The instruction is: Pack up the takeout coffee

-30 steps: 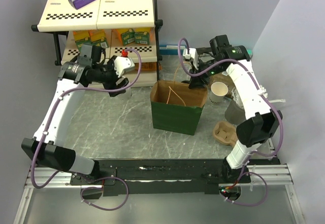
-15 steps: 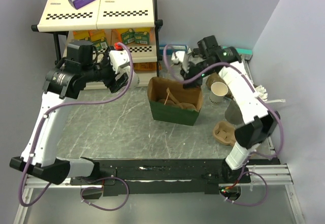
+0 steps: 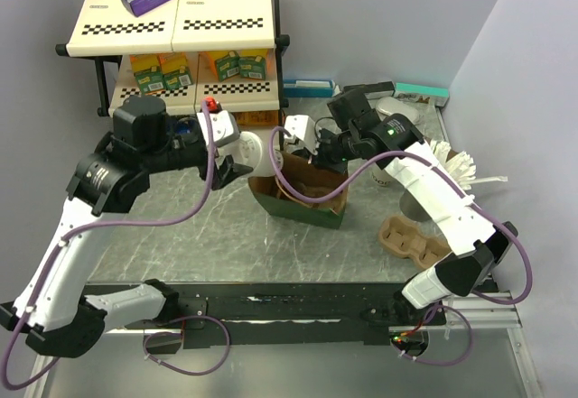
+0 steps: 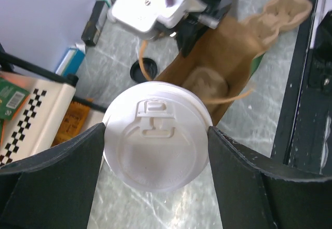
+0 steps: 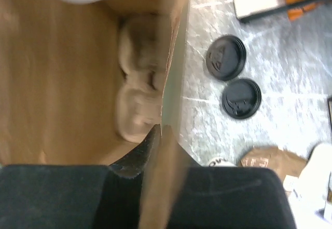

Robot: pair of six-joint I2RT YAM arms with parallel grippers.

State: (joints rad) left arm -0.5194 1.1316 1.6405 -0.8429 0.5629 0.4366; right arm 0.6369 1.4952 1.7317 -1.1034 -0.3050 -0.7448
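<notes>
1. My left gripper [image 4: 155,153] pinches the takeout coffee cup [image 3: 257,150], one black finger pressed on each side. The cup is smooth white paper under a round moulded plastic lid with an embossed sip tab.
2. The cup hangs above the table [image 3: 181,226], just left of the paper bag [image 3: 298,207] and at its mouth.
3. My right gripper [image 5: 162,148] is pressed together on the bag's far rim, a thin paper edge nipped between the fingers.
4. The bag is matte green outside and plain brown kraft inside, and it leans with its mouth towards the cup.
5. A rough tan pulp tray [image 5: 136,83] with rounded wells lies inside the bag.
6. Two flat black lids [image 5: 225,57] lie on the grey veined marble just beyond the bag wall.
7. A second pulp tray [image 3: 411,240] sits to the right, partly under my right arm.
</notes>
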